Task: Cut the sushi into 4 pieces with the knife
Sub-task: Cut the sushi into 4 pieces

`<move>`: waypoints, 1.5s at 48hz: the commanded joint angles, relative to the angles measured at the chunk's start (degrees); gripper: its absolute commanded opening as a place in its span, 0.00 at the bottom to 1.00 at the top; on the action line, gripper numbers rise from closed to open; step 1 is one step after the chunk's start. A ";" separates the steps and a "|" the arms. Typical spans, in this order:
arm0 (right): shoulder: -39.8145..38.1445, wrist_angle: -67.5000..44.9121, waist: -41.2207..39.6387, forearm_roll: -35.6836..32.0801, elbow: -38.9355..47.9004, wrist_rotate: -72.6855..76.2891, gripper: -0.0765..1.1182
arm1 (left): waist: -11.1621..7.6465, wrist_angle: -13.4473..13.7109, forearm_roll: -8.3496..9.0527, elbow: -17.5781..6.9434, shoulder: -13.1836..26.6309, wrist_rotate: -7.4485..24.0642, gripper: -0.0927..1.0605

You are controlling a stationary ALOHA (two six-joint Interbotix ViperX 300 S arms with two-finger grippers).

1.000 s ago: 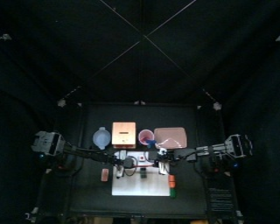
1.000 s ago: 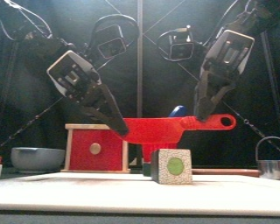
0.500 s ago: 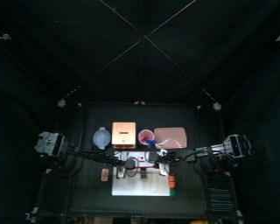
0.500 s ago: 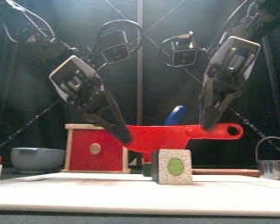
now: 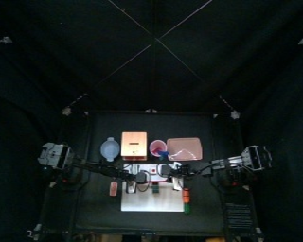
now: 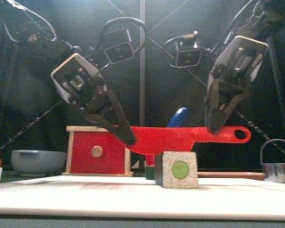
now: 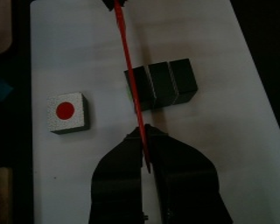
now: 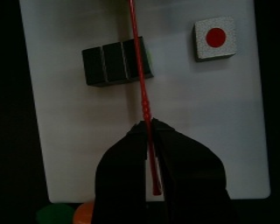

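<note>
A red toy knife (image 6: 181,136) hangs level just above the sushi roll (image 6: 175,168), whose pale end face with a green centre faces the front. My left gripper (image 6: 125,135) is shut on the blade's tip and my right gripper (image 6: 212,130) is shut on the handle. In the left wrist view the knife (image 7: 129,66) crosses the dark roll (image 7: 166,80) near one end; the right wrist view shows the same knife (image 8: 139,70) over the roll (image 8: 113,63). A cut-off piece with a red dot (image 7: 67,112) (image 8: 216,37) lies apart on the white board (image 5: 151,203).
Behind the board stand the wooden box with a red drawer front (image 6: 95,151), the blue-grey bowl (image 6: 38,160), the red cup (image 5: 158,146) holding a blue knife (image 6: 178,118), and the pink tray (image 5: 184,147). A metal cutter (image 6: 276,165) is at the right. Small toy foods (image 5: 186,200) lie by the board's right end.
The knife, held by both grippers, has come down a little and shifted slightly right, closer to the roll's top.
</note>
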 commanded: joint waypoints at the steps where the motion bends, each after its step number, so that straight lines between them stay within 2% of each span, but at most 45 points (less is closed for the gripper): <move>1: -1.93 -0.26 0.09 0.00 -1.05 0.18 0.34 | -1.23 0.00 0.09 -1.05 -0.26 0.18 0.43; 21: -2.81 -0.44 0.44 0.09 -0.79 0.18 0.34 | -2.11 0.00 0.09 -1.93 -1.05 0.26 0.43; 33: -0.97 -0.53 0.88 0.88 -0.35 0.18 0.34 | -2.64 0.00 -0.26 -2.02 0.53 0.18 0.43; 50: 1.58 -0.97 0.97 0.09 -0.79 0.09 0.34 | -3.25 0.00 -0.26 -2.90 0.79 0.18 0.43; 72: 0.26 -1.05 0.97 0.18 -0.79 0.18 0.34 | -3.60 0.70 -0.79 -3.34 1.23 0.18 0.43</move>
